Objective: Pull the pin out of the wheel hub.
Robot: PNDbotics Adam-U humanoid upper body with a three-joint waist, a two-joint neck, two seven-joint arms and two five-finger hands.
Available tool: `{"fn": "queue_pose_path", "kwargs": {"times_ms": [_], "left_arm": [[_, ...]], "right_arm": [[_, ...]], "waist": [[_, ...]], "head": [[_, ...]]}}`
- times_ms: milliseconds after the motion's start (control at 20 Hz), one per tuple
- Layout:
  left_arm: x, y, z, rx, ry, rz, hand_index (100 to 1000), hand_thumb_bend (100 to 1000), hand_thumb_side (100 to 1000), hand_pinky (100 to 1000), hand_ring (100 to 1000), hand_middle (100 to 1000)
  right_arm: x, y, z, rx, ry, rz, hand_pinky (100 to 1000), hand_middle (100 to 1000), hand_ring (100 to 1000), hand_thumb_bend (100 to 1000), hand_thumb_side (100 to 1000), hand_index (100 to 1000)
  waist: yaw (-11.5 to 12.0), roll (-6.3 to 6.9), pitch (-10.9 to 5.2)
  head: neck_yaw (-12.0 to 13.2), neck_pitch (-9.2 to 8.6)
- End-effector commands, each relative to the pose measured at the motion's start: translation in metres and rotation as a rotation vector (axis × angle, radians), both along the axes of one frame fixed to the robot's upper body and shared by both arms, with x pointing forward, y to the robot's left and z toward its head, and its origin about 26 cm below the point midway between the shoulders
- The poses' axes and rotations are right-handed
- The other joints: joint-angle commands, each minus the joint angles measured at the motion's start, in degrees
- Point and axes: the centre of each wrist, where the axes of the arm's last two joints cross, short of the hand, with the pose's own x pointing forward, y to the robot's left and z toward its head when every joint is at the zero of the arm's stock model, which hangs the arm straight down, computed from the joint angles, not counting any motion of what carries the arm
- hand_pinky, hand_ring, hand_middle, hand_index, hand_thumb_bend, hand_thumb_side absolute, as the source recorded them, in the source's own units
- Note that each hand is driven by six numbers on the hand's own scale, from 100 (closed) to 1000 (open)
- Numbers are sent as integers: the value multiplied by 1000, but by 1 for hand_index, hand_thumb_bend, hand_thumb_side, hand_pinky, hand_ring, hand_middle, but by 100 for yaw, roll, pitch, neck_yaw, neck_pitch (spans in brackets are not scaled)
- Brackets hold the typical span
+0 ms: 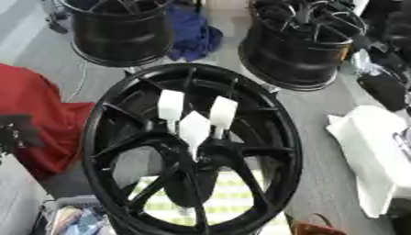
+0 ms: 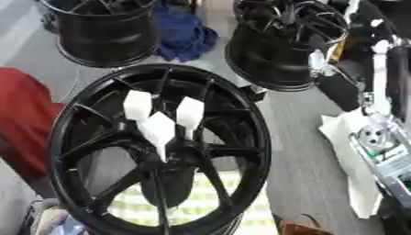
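Observation:
A big black wheel hub (image 1: 287, 137) with thin spokes fills the middle of both views, its face turned up toward me. Three white pins with cube-shaped heads stand close together in its centre: one at the left (image 1: 170, 104), one at the right (image 1: 223, 111) and one in front (image 1: 193, 128). Neither hand touches them. My right arm reaches in from the right in the right eye view, with my right hand (image 2: 384, 158) up near the rim of the back right wheel. At the left edge a dark shape, probably my left hand (image 1: 16, 131), lies over red cloth.
Two more black wheels stand behind, at back left (image 1: 120, 32) and back right (image 1: 301, 46). Between them lies a blue cloth (image 1: 192, 34). A red cloth (image 1: 40, 114) lies to the left and a white cloth (image 1: 369, 142) to the right. Yellow-checked fabric (image 1: 217, 197) shows under the hub.

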Motion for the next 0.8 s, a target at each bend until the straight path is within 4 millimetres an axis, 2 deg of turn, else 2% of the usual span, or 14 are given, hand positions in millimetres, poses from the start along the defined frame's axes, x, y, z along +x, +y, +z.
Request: {"fn": "queue_pose_path", "kwargs": {"times_ms": [50,200,450,800], "left_arm": [[2,0,14,46,-36,-11,829,100,844,712,618,629],[4,-2,14,48,-44,-20,829,100,843,712,618,629],[6,-5,14,51,-48,-32,828,100,845,712,619,629],[4,-3,10,60,-40,-24,828,100,846,712,620,629]], "right_arm": [[-10,5,26,-104,0,65,764,815,807,293,452,947],[-21,15,38,-178,32,122,775,832,825,288,453,955],[-40,33,41,-273,136,215,795,857,863,291,444,958],[-35,83,35,-333,336,360,829,879,897,280,442,965]], "waist": [[23,30,-49],[73,43,-25],[138,46,-4],[56,44,-48]], "head": [[-31,-1],[-68,-12],[-143,-15],[-93,31]]}}
